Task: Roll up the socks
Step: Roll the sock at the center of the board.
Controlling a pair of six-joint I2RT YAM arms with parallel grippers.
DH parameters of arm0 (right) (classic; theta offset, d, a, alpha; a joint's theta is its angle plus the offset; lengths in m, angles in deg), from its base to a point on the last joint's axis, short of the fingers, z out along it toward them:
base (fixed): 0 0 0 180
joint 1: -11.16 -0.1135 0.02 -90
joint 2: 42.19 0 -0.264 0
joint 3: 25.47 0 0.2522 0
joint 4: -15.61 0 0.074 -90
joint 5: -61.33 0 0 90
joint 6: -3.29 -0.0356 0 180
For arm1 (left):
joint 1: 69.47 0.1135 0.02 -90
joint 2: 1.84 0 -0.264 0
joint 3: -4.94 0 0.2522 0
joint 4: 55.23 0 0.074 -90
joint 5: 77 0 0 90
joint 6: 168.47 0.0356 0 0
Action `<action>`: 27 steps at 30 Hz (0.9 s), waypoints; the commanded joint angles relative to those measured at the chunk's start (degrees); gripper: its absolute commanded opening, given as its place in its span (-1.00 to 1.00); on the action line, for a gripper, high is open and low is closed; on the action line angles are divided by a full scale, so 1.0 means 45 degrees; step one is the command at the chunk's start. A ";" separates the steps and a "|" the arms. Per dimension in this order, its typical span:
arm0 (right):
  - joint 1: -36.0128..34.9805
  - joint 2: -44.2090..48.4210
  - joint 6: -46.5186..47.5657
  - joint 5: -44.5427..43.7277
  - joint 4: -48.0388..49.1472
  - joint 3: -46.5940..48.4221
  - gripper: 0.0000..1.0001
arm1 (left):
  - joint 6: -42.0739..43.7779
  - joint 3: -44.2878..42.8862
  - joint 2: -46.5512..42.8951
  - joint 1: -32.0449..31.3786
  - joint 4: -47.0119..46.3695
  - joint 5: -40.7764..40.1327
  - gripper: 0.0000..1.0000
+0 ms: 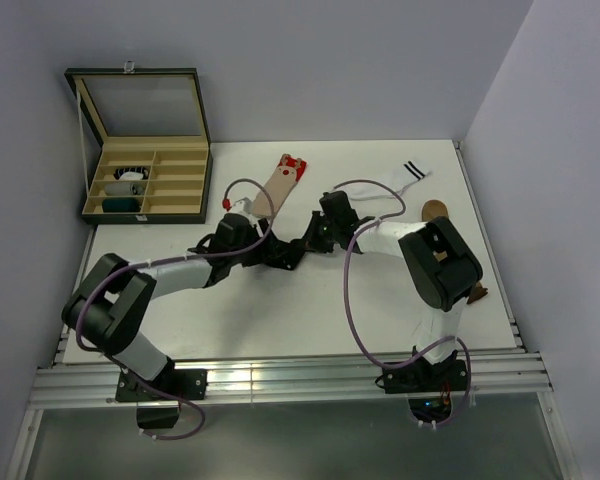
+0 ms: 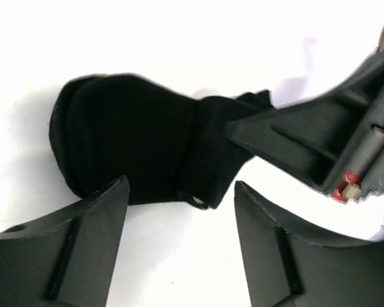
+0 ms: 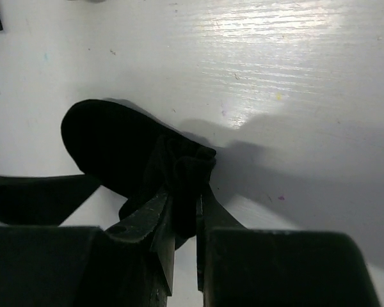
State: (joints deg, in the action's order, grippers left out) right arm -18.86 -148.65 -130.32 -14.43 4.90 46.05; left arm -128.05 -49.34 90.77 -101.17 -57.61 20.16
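Note:
A black sock lies partly folded on the white table. My right gripper is shut on a bunched fold at one end of it; the sock's rounded body stretches away to the left. My left gripper is open and empty, its fingers just short of the sock's near edge, not touching it. In the top view the two grippers, left and right, meet at the table's middle and hide the black sock. A beige sock with a red patterned cuff lies flat behind them.
A white sock with black cuff stripes lies at the back right. Brown sock pieces show by the right arm. An open wooden compartment box with rolled socks inside stands at the back left. The right gripper's finger crosses the left wrist view.

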 commanded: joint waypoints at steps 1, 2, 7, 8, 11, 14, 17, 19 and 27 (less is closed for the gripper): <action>-0.0067 0.0356 0.0161 -0.0938 -0.1731 0.0407 -1.00 | 0.3298 -0.0723 -0.1147 -0.1483 0.1224 -0.3188 0.46; -0.0086 0.0336 0.0103 -0.0918 -0.1868 0.0581 -1.00 | 0.4290 -0.0859 -0.1226 -0.1838 0.1127 -0.3656 0.48; -0.0126 0.0141 -0.0053 -0.0821 -0.2650 0.1129 -1.00 | 0.6952 -0.1231 -0.0974 -0.3927 0.0132 -0.5593 0.57; -0.0145 0.0122 -0.0092 -0.0763 -0.2670 0.1169 -1.00 | 0.7652 -0.1367 -0.0837 -0.4125 -0.0005 -0.5749 0.58; -0.0145 0.0121 -0.0132 -0.0626 -0.2787 0.1266 -1.00 | 0.8534 -0.1757 -0.0039 -0.4731 -0.0182 -0.6374 0.58; -0.0145 0.0141 -0.0132 -0.0548 -0.2826 0.1306 -1.00 | 0.9239 -0.2129 0.0587 -0.5044 -0.0318 -0.6960 0.57; -0.0145 0.0082 -0.0210 -0.0469 -0.2923 0.1384 -1.00 | 0.9650 -0.2481 0.1212 -0.5317 -0.0261 -0.7234 0.53; -0.0145 0.0082 -0.0249 -0.0391 -0.2924 0.1403 -1.00 | 0.9807 -0.2695 0.1526 -0.5513 -0.0183 -0.7545 0.49; -0.0145 -0.0015 -0.0327 -0.0137 -0.2943 0.1520 -1.00 | 0.9866 -0.3341 0.2815 -0.6079 0.0929 -0.8796 0.26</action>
State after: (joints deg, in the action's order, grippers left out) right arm -19.08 -148.47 -131.39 -15.45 -6.43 50.68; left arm -85.12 -61.86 102.05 -127.57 -55.41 -15.68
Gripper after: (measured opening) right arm 0.187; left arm 0.652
